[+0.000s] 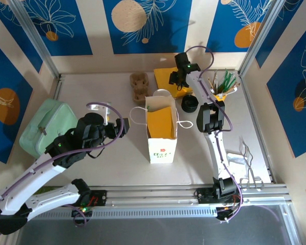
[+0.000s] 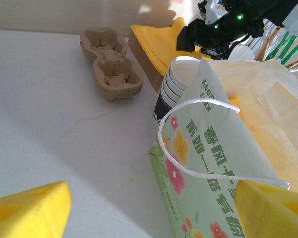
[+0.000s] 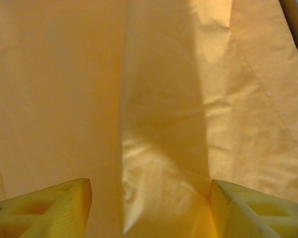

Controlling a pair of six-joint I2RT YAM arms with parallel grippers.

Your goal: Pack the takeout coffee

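Quick status from my end of the remote rig. The paper bag (image 1: 161, 148) sits in the middle of the table (image 1: 102, 87), mouth open and facing up, with its yellow lining and white string handles showing.

The left gripper (image 1: 121, 126) hovers just left of the bag, pointing at it. On the left wrist cam its two yellow fingers (image 2: 37, 208) are spread wide with nothing between them. The printed side of the bag runs right up to the right-hand finger, but I can't tell if they touch.

The right gripper (image 1: 173, 80) is reached out to the far side, down over the pile of yellow napkins (image 1: 162, 76). On the right wrist cam the jaws are well apart, and creased yellow paper lies under and between them. They aren't clamped on anything.

A stack of lidless white cups (image 2: 181, 82) stands right behind the bag, and the brown cardboard cup carriers (image 1: 138, 86) are a bit to its left. Some black lids (image 1: 189, 104) sit just right of the bag, under the right arm. A holder of stirrers (image 1: 222, 84) is at the far right, and a mint green pouch (image 1: 46, 126) hangs off the left edge.

As for the lidded coffee cup, honestly I can't tell where it is right now.
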